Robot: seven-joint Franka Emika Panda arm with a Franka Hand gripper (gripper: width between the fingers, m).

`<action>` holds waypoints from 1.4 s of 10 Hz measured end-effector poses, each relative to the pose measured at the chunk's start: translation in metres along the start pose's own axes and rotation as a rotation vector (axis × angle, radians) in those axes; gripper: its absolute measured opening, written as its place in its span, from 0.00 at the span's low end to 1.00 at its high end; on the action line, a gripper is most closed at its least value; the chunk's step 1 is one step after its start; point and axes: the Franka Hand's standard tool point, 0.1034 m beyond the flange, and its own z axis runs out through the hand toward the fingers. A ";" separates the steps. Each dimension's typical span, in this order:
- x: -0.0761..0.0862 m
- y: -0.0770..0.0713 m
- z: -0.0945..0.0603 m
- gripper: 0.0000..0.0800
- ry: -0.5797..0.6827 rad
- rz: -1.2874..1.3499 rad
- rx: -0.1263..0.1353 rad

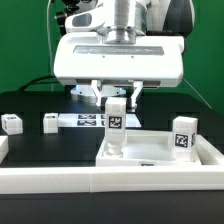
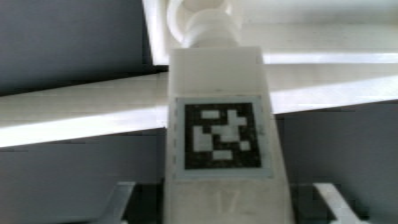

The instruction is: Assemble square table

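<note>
**Leg is held at the corner.** The top (image 1: 165,157) lies on the exterior view's right, just behind the rail (image 1: 60,180) that runs along the front. A leg (image 1: 117,122) is held upright at the top's near corner on the exterior view's left, with its tag facing the camera. In my wrist view the same leg (image 2: 222,130) fills the middle, its tag plain and all else blurred.

A second leg (image 1: 182,135) stands upright at the top's edge on the exterior view's right. I cannot tell whether it sits inside the rim or beyond it.

The gripper (image 1: 117,98) hangs tilted over the first leg, jaws flanking its upper end. They pinch it.

On the black table (image 1: 35,145), a third leg (image 1: 12,123) and a fourth leg (image 1: 50,122) sit apart at the exterior view's left. The marker board (image 1: 90,121) lies flat between the fourth leg and the first leg.
</note>
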 end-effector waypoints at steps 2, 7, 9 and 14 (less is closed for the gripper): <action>-0.003 0.000 0.003 0.36 -0.006 -0.002 -0.002; -0.011 0.004 0.009 0.36 -0.014 -0.004 -0.011; -0.012 0.003 0.011 0.36 0.026 -0.016 -0.018; -0.018 0.002 0.012 0.36 0.042 -0.026 -0.023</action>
